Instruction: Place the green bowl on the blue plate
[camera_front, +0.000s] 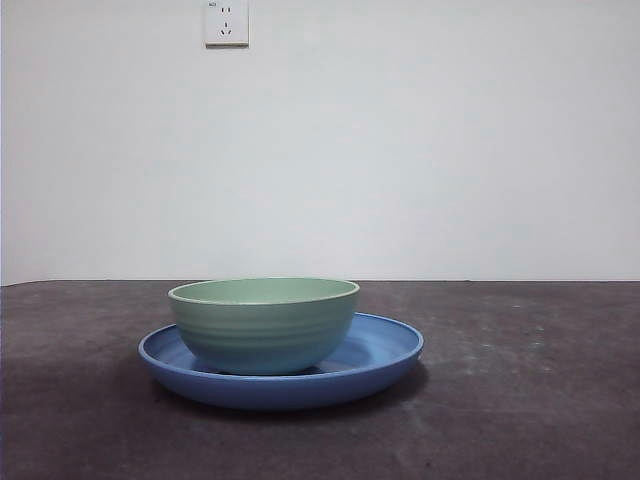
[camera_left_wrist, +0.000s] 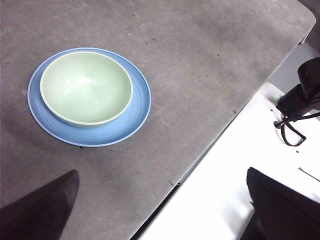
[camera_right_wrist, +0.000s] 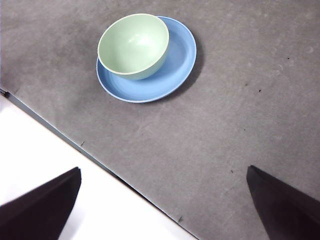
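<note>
Green bowl (camera_front: 264, 322) sits upright on the blue plate (camera_front: 385, 350) in the front view, shifted toward the plate's left side, on the dark grey worktop (camera_front: 520, 390); a wall socket (camera_front: 226, 22) is high on the far wall. Left wrist view: the left hand (camera_left_wrist: 160, 210), jaws wide apart and holding nothing, hangs well away from bowl and plate. Right wrist view: the right hand (camera_right_wrist: 165, 210), jaws likewise spread and holding nothing, is also well away.
</note>
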